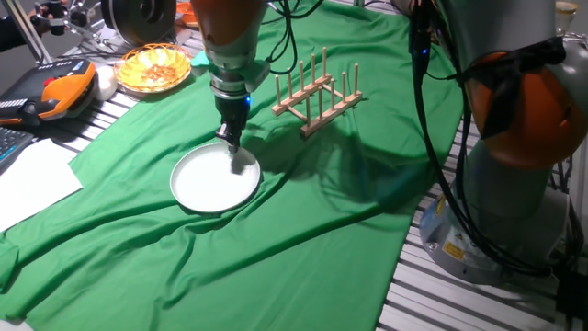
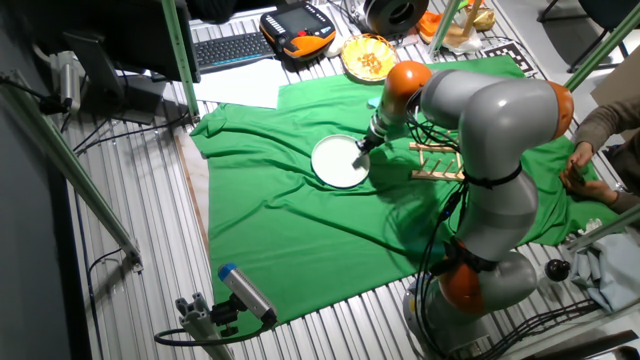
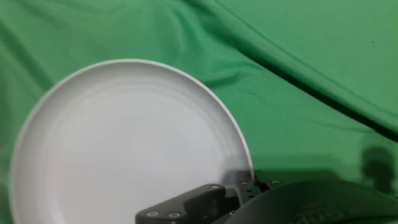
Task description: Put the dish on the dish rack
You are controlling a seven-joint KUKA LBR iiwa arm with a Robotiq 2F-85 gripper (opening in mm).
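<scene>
On green cloth, mid-tabletop: dish [image 1: 213, 181] lies flat, face up, not yet lifted. End effector [image 1: 232, 142] down at dish's 2 o'clock rim, probably working for edge grip since flat plate offers nothing else; now pinched shut. Dish rack [image 1: 317, 96] waits upright near, 1 o'clock. Basket of food [image 1: 152, 67] well apart, 11 o'clock.

Plain white dish [image 1: 209, 182] on green cloth [image 1: 303, 230].
</scene>
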